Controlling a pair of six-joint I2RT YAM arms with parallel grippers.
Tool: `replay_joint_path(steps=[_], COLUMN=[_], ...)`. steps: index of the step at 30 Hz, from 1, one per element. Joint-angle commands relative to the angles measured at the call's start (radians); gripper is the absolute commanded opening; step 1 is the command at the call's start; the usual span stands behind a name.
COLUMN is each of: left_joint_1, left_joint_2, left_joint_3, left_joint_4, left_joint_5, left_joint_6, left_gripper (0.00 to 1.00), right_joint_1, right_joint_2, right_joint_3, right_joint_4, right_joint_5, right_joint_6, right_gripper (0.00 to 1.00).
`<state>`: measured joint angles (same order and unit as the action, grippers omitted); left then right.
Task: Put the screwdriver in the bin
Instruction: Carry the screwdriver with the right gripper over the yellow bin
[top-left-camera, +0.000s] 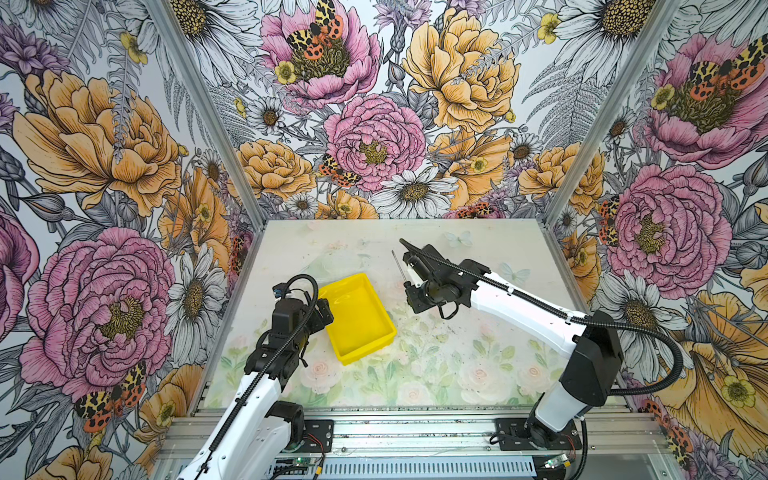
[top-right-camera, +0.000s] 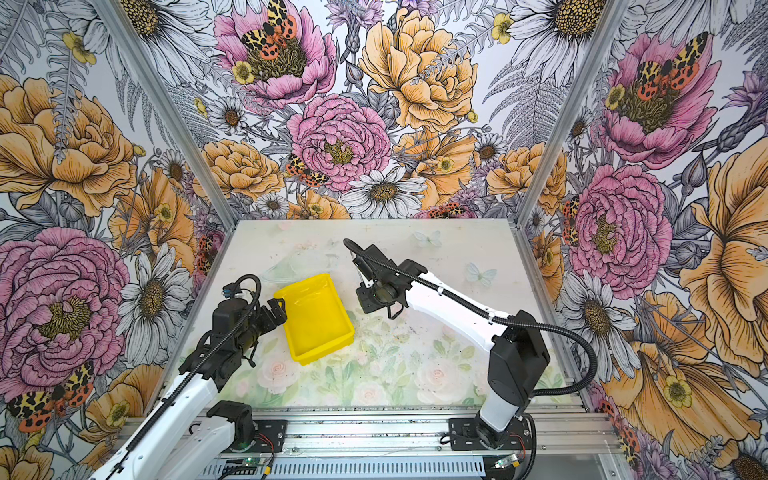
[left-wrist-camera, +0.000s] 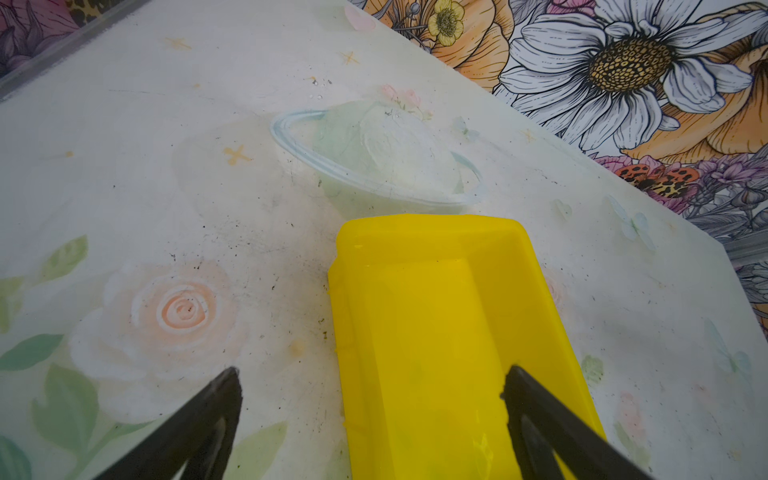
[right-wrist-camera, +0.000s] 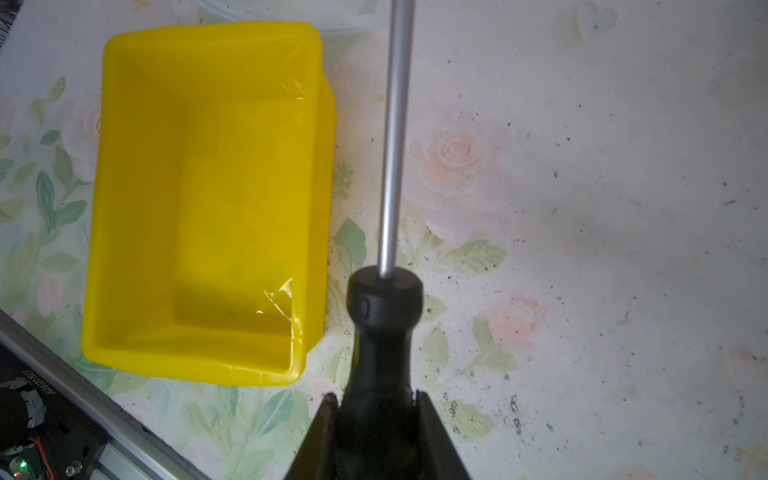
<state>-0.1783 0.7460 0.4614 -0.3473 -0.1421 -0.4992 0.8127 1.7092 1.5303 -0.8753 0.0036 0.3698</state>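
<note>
The right end effector (right-wrist-camera: 376, 405) is clenched on the black handle of the screwdriver (right-wrist-camera: 380, 332), and in the right wrist view its two fingers (right-wrist-camera: 432, 432) press the handle from both sides; the end cap of the handle is hidden between them and behind the frame edge. The silver shaft runs straight out ahead of this end effector and its tip is cut off at the edge of the right wrist view; in a top view the shaft (top-left-camera: 398, 266) shows only as a thin line rising past the arm, raised off the counter (top-left-camera: 457, 357). In the top left view the shaft is plainly visible, clear of the arm's body and cable. The bin (right-wrist-camera: 199, 199) sits on the counter just to one side of the held screwdriver, apart from it, its flat bottom bare, with glare along two corners. The left end effector (left-wrist-camera: 374, 399) stands released, one finger (left-wrist-camera: 536, 407) over the bin's inside and the other over the counter outside its long wall; whether either finger touches the bin cannot be told. In both top views the bin (top-left-camera: 357, 318) lies slanted between the two arms, nearer the left end effector (top-left-camera: 322, 309). Bare counter, speckled with dark marks, lies ahead of the right end effector and beyond the bin toward the flowered back wall (top-left-camera: 374, 124).
</note>
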Motion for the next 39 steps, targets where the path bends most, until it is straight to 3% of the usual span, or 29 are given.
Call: replay_joint_path(steps=[1, 6, 20, 39], left_joint_1=[0.01, 0.01, -0.003, -0.031], left_joint_2=[-0.004, -0.033, -0.03, -0.072], left_joint_3=[-0.015, -0.017, -0.007, -0.022], left_joint_4=[0.024, 0.0, -0.005, -0.009], left_joint_5=[-0.02, -0.045, -0.059, -0.059], left_joint_6=[0.008, 0.023, 0.046, 0.044], left_gripper=[0.99, 0.99, 0.99, 0.99], right_joint_1=[0.026, 0.084, 0.163, 0.164], right_joint_2=[0.079, 0.18, 0.325, 0.51], right_joint_3=[0.083, 0.187, 0.282, 0.403], right_joint_4=[-0.025, -0.025, -0.023, -0.018], right_joint_5=[-0.018, -0.044, -0.056, -0.094], right_joint_6=[-0.035, -0.058, -0.13, -0.15], right_gripper=[0.0, 0.0, 0.0, 0.0])
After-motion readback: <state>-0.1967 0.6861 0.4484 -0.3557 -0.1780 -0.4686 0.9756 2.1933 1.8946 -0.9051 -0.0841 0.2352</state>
